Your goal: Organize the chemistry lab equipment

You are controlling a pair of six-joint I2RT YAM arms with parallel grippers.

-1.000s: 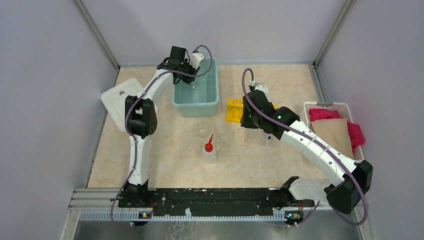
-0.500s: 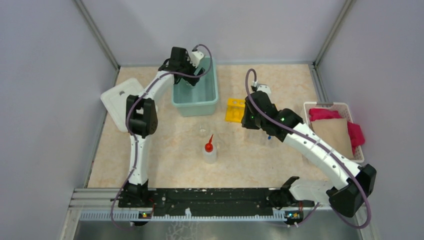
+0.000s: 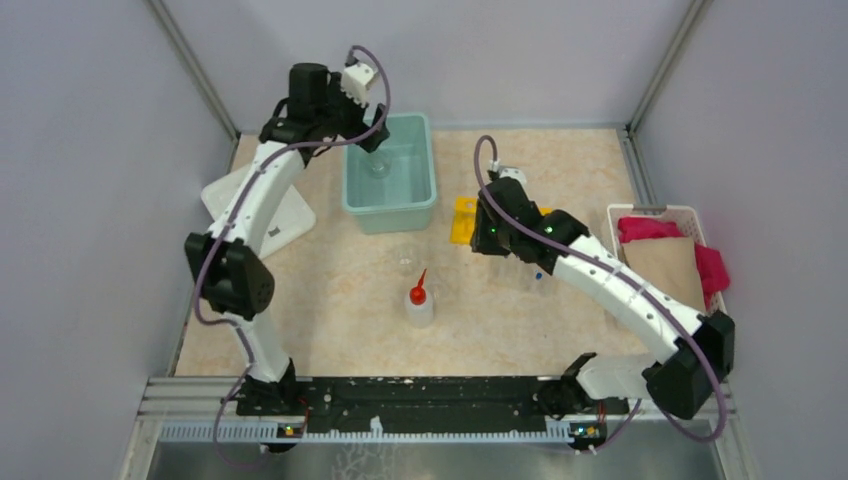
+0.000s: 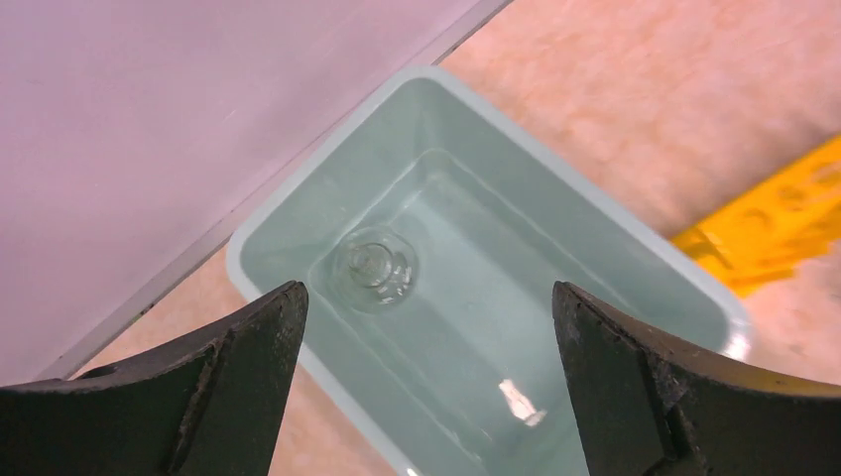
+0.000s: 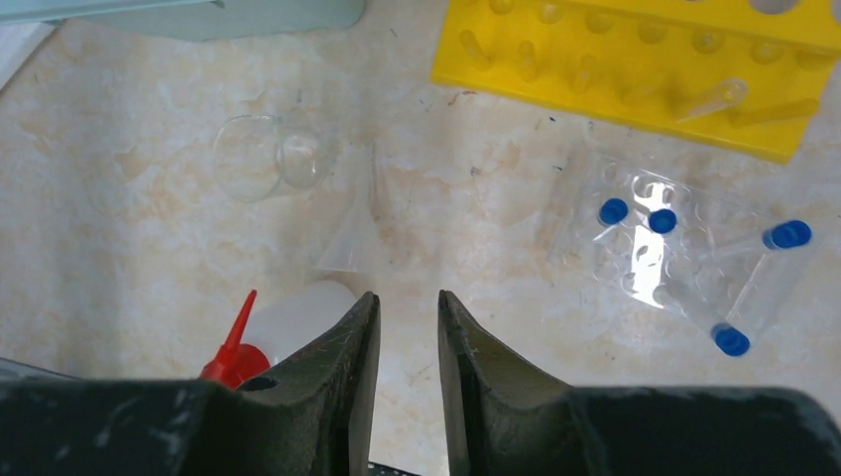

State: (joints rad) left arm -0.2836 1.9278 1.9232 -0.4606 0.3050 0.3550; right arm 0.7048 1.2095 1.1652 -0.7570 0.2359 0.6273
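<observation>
So the left gripper (image 4: 426, 293) is spread wide open with nothing in it, hanging right above the teal tub (image 3: 391, 212) at its back left corner. 1 small glass cup (image 4: 374, 268) sits inside the tub on the floor, toward the back wall. The other glass cup (image 3: 404, 258) is out on the table just in front of the tub, and I can't tell if it's upright or tipped over. A bit further in front of the tub is the squeeze bottle (image 3: 419, 303) with its red nozzle, standing up. There's also a clear funnel (image 5: 352, 233) between that cup and the bottle. The yellow rack (image 3: 465, 220) is just off the tub's front right corner, not touching it, with what looks like a clear tube poking out of 1 of its holes. The blue-capped test tubes (image 5: 788, 235) lie loose on the table right of the tub, past the rack, and I count 4 blue caps. The right gripper (image 5: 407, 297) hovers right of the tub near the rack, fingers pinched almost together with only a thin slit, gripping nothing. The white basket (image 3: 660, 212) of pink and brown cloths is far right of the tub, and a white board (image 3: 290, 215) lies left of it.
</observation>
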